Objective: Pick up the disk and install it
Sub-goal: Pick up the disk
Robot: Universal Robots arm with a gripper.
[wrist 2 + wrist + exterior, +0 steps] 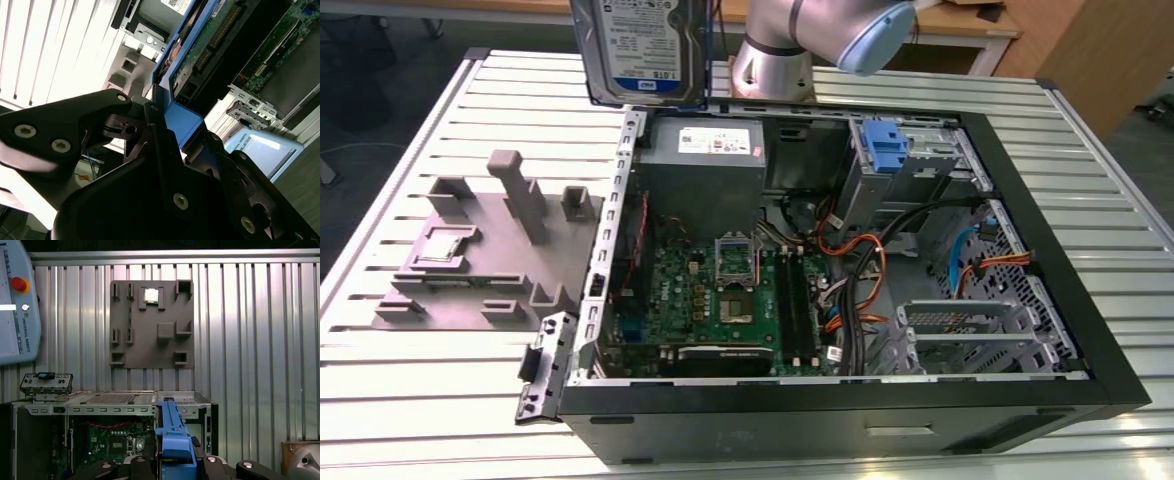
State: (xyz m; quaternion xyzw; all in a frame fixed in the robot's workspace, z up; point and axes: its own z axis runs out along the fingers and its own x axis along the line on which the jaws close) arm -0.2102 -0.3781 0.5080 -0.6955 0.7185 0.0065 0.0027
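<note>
Second wrist view: disk clamped betw end effector jaws.

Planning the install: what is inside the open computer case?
A green motherboard, a grey power supply, cables and a drive cage with a blue bracket. Cables hide part of the board. The disk hangs in the air, outside it.

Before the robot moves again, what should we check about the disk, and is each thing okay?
1. Pincer shut on the disk: ok, it grips the blue rail.
2. Disk off the table: ok, it is held upright in the air.
3. Computer case open: ok, the motherboard shows.
4. Drive cage bay empty: cannot tell.
5. Orange cables away from the cage: cannot tell; they run close beside it.
</note>
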